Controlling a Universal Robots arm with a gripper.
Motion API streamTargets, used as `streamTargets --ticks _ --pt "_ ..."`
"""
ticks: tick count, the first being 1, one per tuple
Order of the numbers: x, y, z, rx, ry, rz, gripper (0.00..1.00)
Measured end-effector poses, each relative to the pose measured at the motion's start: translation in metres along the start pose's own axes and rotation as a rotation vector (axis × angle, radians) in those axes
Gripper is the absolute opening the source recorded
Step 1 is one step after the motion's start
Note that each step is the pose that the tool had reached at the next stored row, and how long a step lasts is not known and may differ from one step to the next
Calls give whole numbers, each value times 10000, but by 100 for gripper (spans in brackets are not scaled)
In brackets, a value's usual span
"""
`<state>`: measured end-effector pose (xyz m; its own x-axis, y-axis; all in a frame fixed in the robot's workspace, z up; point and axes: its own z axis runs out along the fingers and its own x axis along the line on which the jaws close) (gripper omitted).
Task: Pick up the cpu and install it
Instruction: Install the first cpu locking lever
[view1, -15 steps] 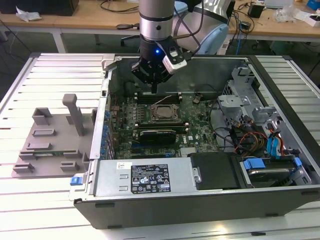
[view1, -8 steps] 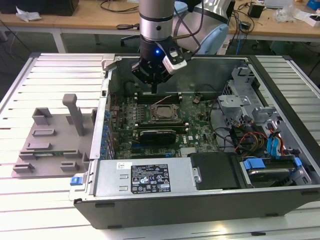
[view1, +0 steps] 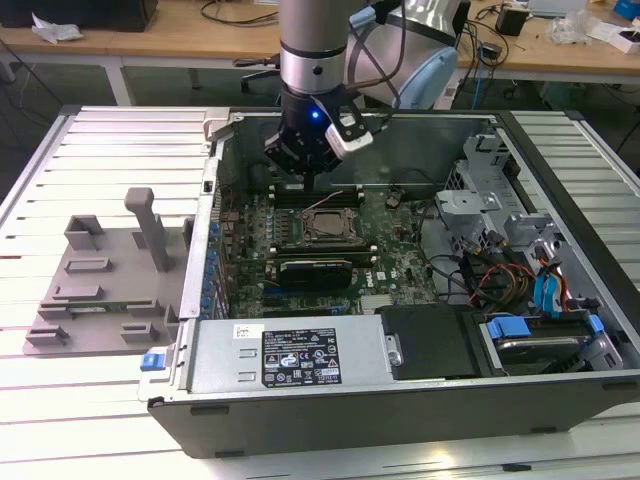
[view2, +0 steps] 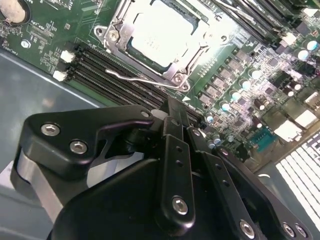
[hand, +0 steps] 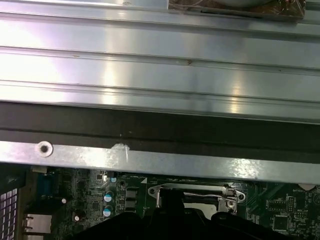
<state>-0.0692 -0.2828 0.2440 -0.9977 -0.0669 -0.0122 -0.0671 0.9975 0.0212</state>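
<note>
The cpu (view2: 161, 31) lies flat in the socket frame (view2: 150, 42) on the green motherboard (view2: 235, 75), its pale metal top facing up; in the second wrist view glare washes out its surface, so no marking shows which way it is turned, and being square it has no long axis to speak of. In the exterior view the cpu (view1: 326, 226) sits near the middle of the board, its edges parallel to the walls of the computer case (view1: 330, 395). A thin wire lever (view2: 145, 79) lies along one side of the frame, next to the black memory slots (view2: 107, 75). The gripper (view2: 175, 122) hangs above the board, beside the socket and apart from the chip; its black fingers (view2: 172, 150) are drawn together with nothing between them. In the first wrist view the dark gripper body covers most of the socket, leaving one edge of the frame (hand: 197, 195) visible below the ribbed metal panel. The case walls close in around the board, with cables and a drive bay toward the exterior view's right. A grey tray (view1: 100, 290) rests outside the case on the exterior view's left, well apart from the arm.
</note>
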Motion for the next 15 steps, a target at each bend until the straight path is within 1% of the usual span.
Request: streamTargets --ticks 2,3,5,10,15 --pt "-15 -2 43 0 7 -5 11" --pt "-28 -2 90 0 13 -11 11" --pt "-37 10 150 -2 14 -66 11" --pt "-74 30 205 -2 17 -142 11" --pt "-140 25 239 -3 29 -142 11"
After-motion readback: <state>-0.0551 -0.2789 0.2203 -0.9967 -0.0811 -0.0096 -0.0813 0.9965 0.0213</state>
